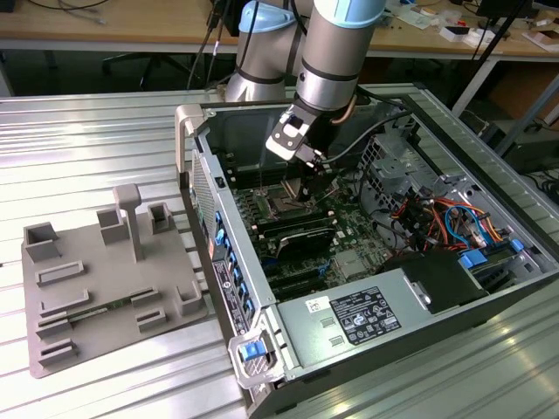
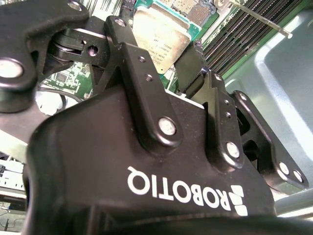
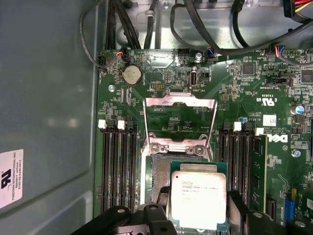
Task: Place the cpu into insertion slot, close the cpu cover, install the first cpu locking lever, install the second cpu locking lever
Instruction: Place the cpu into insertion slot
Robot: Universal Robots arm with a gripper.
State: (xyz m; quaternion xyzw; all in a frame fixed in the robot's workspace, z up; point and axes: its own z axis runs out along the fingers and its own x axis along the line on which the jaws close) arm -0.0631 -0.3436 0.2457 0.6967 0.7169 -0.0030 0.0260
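Observation:
My gripper (image 1: 303, 185) reaches down into the open computer case, over the motherboard. It is shut on the cpu (image 3: 198, 195), a flat square chip with a silver-grey top, held by its edges between the black fingers (image 3: 157, 215). The same chip (image 2: 159, 36) sits between the two fingers (image 2: 131, 51) in the second wrist view. It hangs over the insertion slot (image 3: 157, 172), whose dark socket shows partly beside it. How high it hangs, I cannot tell. The cpu cover (image 3: 179, 122), a thin silvery frame, is swung open and lies back from the slot. The slot (image 1: 286, 206) lies below the gripper.
Long black memory slots (image 3: 117, 166) flank the socket on both sides. Cables (image 1: 437, 218) and a power supply (image 1: 349, 316) fill the case towards the exterior view's right. A grey fixture plate (image 1: 105, 288) with upright blocks lies on the ribbed table at the exterior view's left.

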